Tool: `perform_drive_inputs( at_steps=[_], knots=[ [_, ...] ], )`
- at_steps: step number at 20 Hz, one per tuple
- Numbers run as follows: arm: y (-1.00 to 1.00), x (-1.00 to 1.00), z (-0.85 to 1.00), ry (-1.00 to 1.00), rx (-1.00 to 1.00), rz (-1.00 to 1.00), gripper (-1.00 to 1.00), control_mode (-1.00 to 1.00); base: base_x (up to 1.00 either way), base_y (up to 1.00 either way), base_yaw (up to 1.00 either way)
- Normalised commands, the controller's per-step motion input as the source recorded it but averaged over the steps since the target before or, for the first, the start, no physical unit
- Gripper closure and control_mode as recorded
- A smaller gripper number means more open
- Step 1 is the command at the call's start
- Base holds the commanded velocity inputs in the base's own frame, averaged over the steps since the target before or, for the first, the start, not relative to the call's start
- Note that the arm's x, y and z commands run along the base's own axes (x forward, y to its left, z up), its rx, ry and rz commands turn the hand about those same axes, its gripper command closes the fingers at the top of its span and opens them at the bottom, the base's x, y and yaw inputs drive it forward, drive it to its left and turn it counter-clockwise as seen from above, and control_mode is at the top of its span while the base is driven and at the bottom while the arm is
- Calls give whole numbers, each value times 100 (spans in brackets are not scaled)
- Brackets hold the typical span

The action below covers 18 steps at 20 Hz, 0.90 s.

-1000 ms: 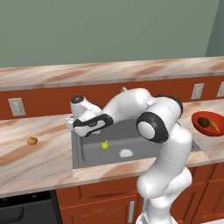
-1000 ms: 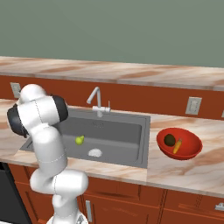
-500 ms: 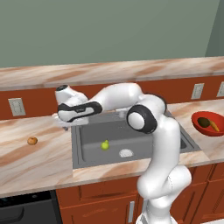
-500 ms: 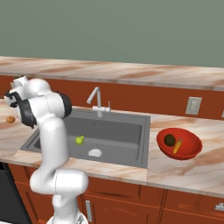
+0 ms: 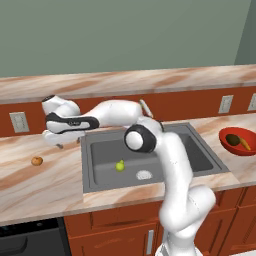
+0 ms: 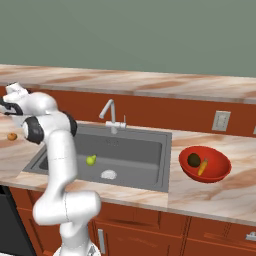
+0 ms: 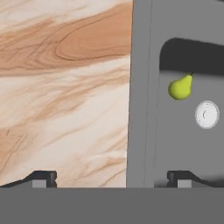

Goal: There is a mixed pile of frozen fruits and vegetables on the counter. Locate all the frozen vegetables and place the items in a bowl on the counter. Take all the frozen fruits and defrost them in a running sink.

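Note:
My gripper hangs open and empty over the marbled counter, just left of the sink. A small orange ball lies on the counter to the gripper's left, apart from it. The yellow-green fruit rests on the sink floor beside the pale drain. In the hand view the gripper straddles the sink's left rim, with the fruit and drain to the right. The red bowl right of the sink holds the dark brown ball and the carrot.
A silver gooseneck faucet stands at the back of the sink. Wall outlets sit on the reddish backsplash. A dark appliance top shows below the counter's front left edge.
The arm has swung left from above the sink to over the counter left of it. The jaws stayed open; the fruit, bowl and orange ball have not moved.

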Motion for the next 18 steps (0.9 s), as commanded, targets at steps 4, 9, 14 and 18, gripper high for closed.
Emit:
perform_drive_inputs(
  at_steps=[4, 9, 14, 18],
  knots=[
    [57, 47, -18, 8, 2, 17, -100, -100, 0, 0, 0],
    [47, 24, -36, 5, 16, 8, -100, -100, 0, 0, 0],
    [27, 7, -19, 23, 44, 26, -100, -100, 0, 0, 0],
    [26, 0, 0, 25, 28, 19, -100, -100, 0, 0, 0]
  ],
)
